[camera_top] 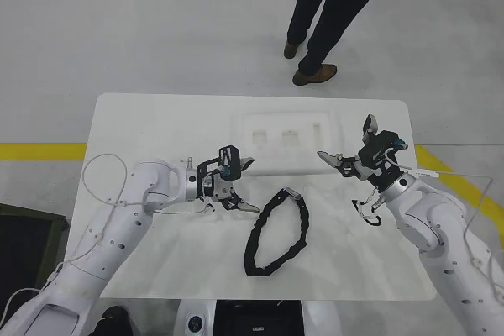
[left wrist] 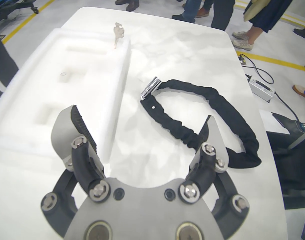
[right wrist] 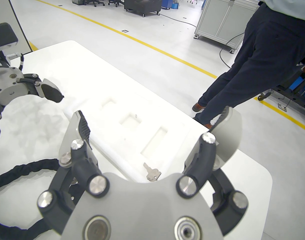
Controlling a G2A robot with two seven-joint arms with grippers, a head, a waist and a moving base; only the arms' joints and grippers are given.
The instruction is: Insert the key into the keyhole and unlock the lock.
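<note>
A black fabric-sleeved chain lock (camera_top: 273, 233) lies in a loop at the table's middle, its metal lock body (left wrist: 150, 88) at the end nearest the foam tray. A small silver key (right wrist: 151, 172) rests on the rim of the white foam tray (left wrist: 25, 76), at the tray's end closest to my right gripper (right wrist: 153, 112). That gripper is open and hovers just above the key (left wrist: 118, 34). My left gripper (left wrist: 142, 113) is open too, held over the table between the tray and the chain (left wrist: 217, 101), a short way from the lock body. Both grippers (camera_top: 252, 185) (camera_top: 346, 139) hold nothing.
The foam tray (camera_top: 269, 126) with several shallow recesses runs along the table's far edge. A person (camera_top: 319, 38) stands just beyond that edge. A grey box with cables (left wrist: 262, 89) lies on the floor off one table side.
</note>
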